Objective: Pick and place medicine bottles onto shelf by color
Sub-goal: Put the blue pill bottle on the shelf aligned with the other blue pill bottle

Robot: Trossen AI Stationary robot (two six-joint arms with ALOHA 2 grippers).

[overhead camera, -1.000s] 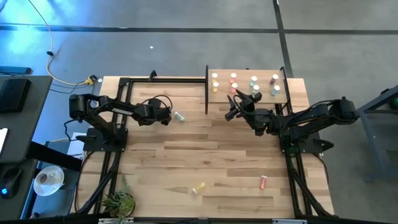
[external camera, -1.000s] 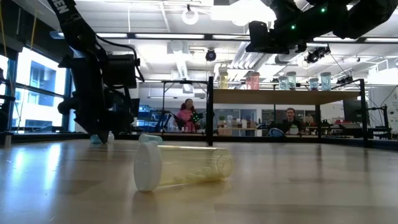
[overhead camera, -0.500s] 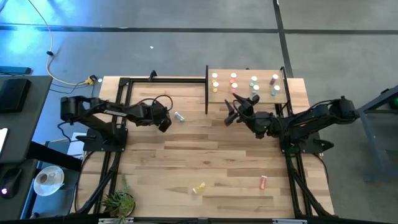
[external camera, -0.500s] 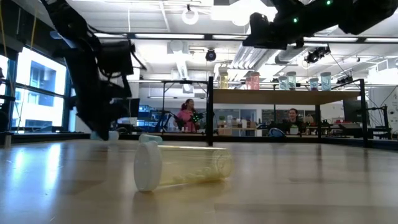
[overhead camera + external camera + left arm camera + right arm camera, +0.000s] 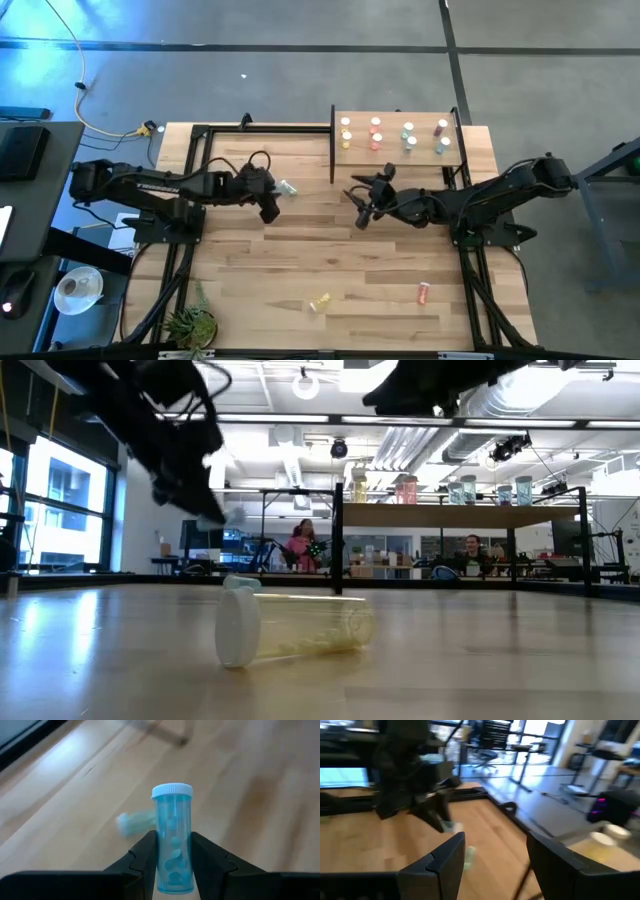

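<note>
My left gripper [image 5: 268,207] is shut on a teal-blue bottle [image 5: 172,820] with a white cap, above the table's left middle. A second pale green bottle [image 5: 288,187] lies on its side on the table just beyond it. My right gripper [image 5: 360,207] hangs open and empty above the table's middle, in front of the shelf [image 5: 455,158]. Several bottles stand on the shelf in pairs: yellow [image 5: 346,131], pink [image 5: 376,132], teal [image 5: 409,135], and one purplish [image 5: 441,126]. A yellow bottle [image 5: 320,301] and a pink-red bottle [image 5: 423,292] lie near the table's front edge. My left gripper pinches the teal-blue bottle's body [image 5: 165,857] between its two fingers, which lie along the bottle's two sides. The capped end [image 5: 172,791] sticks out past the fingertips. The bottle is lifted clear of the table.
The shelf's dark posts [image 5: 332,145] stand at the table's far right. The yellow bottle lies on its side close to the low camera [image 5: 290,628]. People sit in the room behind the table [image 5: 300,545].
My left gripper has risen from the table with the teal-blue bottle and gone a little toward the near edge; the pale green bottle stays lying where it was. My right gripper, still open, has gone from the shelf toward the table's left and near edge.
</note>
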